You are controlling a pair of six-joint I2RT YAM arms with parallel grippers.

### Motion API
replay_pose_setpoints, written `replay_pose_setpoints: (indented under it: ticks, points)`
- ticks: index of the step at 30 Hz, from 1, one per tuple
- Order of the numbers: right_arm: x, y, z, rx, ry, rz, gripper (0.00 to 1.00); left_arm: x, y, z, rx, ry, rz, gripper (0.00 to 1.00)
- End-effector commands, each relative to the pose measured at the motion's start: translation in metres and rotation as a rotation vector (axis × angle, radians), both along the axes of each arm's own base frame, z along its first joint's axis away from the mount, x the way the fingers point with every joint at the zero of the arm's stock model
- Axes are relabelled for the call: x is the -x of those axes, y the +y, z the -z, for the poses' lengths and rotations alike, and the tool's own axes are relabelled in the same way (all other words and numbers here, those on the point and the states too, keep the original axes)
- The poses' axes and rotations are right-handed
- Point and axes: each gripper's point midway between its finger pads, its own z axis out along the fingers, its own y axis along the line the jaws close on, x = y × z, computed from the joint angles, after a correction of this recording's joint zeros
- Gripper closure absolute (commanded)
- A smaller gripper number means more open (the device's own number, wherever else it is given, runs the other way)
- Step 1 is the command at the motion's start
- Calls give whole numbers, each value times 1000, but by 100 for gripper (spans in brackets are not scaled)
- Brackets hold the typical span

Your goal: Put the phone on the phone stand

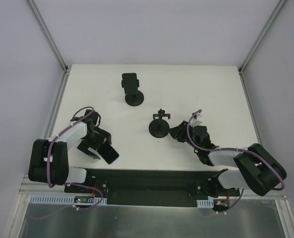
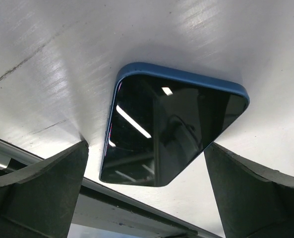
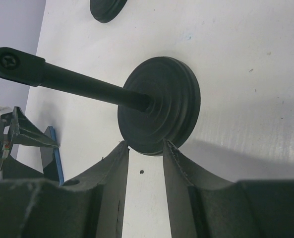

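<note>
The phone [image 2: 171, 129], dark-screened in a blue case, lies flat on the white table near its front edge [image 1: 109, 152]. My left gripper [image 2: 146, 151] is open wide, a finger either side of the phone's near end, not touching it; in the top view it is at the front left [image 1: 100, 144]. The nearer phone stand [image 1: 159, 128] is a black round base [image 3: 159, 104] with a thin rod and a small clamp on top. My right gripper [image 3: 146, 145] is narrowly open, its tips above the table just short of the base's rim, nothing between the fingers [image 1: 179, 133].
A second black stand [image 1: 132, 89] with a wider cradle stands further back, its base showing in the right wrist view [image 3: 107, 9]. The black mounting strip [image 1: 147, 181] runs along the table's near edge, close in front of the phone. Grey walls enclose the table.
</note>
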Motion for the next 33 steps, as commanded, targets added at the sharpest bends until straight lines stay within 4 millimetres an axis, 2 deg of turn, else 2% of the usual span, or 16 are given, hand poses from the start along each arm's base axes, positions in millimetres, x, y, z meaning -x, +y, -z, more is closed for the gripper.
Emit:
replay_pose_setpoints:
  ticks: [1, 5, 9, 10, 13, 14, 16, 17, 20, 21, 25, 27, 30, 31, 33]
  points:
    - [-2, 8, -14, -31, -62, -34, 64, -2, 13, 7, -73, -1, 28, 1]
    - [-1, 10, -15, -29, -67, -42, 64, 2, 16, 11, -95, 19, 31, 2]
    - [4, 11, -21, -11, -106, -55, 64, 5, 18, 15, -117, 32, 25, 15]
    - [6, 15, -23, 1, -120, -61, 64, 5, 19, 16, -123, 31, 24, 25]
    - [15, 16, -24, 71, -143, -53, 59, 5, 19, 18, -142, 17, 32, 44]
    - [18, 16, -25, 82, -142, -54, 53, 3, 18, 18, -142, 0, 38, 54]
    - [28, 16, -25, 99, -135, -58, 47, 1, 17, 18, -137, -18, 57, 63]
    - [33, 14, -23, 101, -128, -62, 43, -4, 16, 16, -132, -50, 64, 72]
    - [45, 14, -27, 93, -130, -73, 35, -7, 13, 12, -118, -103, 90, 87]
    - [52, 16, -30, 92, -135, -97, 33, -10, 12, 12, -114, -127, 103, 100]
    - [77, 23, -32, 129, -166, -194, 21, -15, 0, 3, -49, -230, 142, 100]
    - [90, 29, -34, 134, -186, -253, 14, -21, -14, -10, 29, -310, 183, 100]
    - [113, 48, -44, 112, -228, -384, 9, -31, -37, -32, 144, -441, 256, 100]
    - [117, 57, -54, 97, -249, -412, 8, -35, -43, -40, 169, -487, 278, 100]
    - [127, 73, -57, 112, -248, -473, 6, -37, -54, -58, 191, -573, 334, 100]
